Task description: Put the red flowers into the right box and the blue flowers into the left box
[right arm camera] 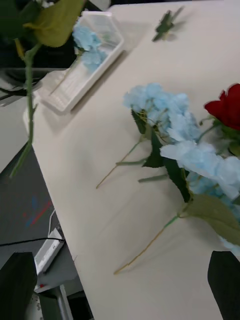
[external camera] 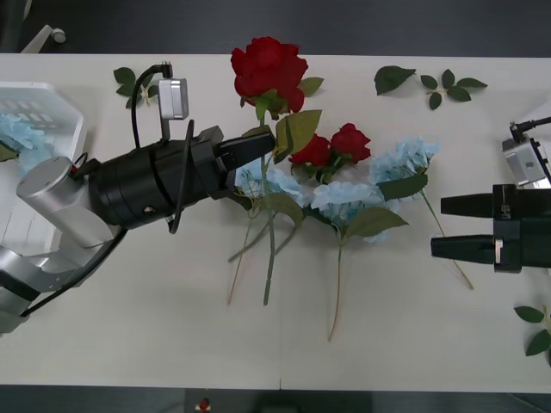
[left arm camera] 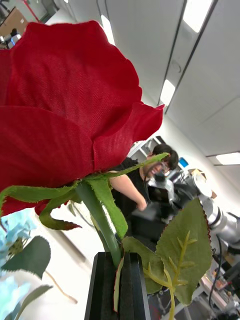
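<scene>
overhead, the pale table (external camera: pixel 129 344) carries three blue flowers (external camera: pixel 344 202) and two red roses (external camera: pixel 334 146) in a loose pile at its middle, with green sprigs (external camera: pixel 430 83) at the far edge and a fourth blue flower in the white slotted box (external camera: pixel 52 112) on the left. the left gripper (external camera: pixel 258 144) is clamped on the stem of a big rose (external camera: pixel 269 69) held up above the pile, while the right gripper (external camera: pixel 448 225) waits open at the right edge. up close, the left wrist camera shows that stem pinched between shut black fingers (left arm camera: pixel 102 285) under a ceiling of strip lights (left arm camera: pixel 196 14).

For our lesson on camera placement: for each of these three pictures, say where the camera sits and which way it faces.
Front view: above the arms, looking down at the table; both arms show.
Right wrist view: on the right arm, facing across the blue flowers toward the left box; right tool open.
Left wrist view: on the left arm, tilted toward the ceiling; left tool grips a red rose.
Shared: front and left wrist views both show that rose.
</scene>
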You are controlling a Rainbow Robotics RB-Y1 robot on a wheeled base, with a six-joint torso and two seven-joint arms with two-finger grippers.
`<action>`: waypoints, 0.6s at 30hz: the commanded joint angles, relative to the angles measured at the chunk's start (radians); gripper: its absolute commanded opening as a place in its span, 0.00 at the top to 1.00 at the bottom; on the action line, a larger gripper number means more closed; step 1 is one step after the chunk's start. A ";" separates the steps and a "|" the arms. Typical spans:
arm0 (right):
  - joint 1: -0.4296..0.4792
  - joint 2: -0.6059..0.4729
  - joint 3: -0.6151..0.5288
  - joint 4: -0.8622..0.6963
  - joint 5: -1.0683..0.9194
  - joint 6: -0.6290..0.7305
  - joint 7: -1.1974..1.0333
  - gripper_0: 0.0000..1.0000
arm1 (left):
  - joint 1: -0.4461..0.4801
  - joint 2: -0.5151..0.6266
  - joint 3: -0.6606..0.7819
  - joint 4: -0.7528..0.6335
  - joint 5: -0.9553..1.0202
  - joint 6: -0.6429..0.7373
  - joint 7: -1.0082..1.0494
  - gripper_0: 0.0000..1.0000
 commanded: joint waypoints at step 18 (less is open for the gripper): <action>-0.063 0.322 0.132 0.062 -0.021 0.043 0.111 0.00 | -0.070 -0.145 0.034 -0.026 -0.025 -0.082 0.027 1.00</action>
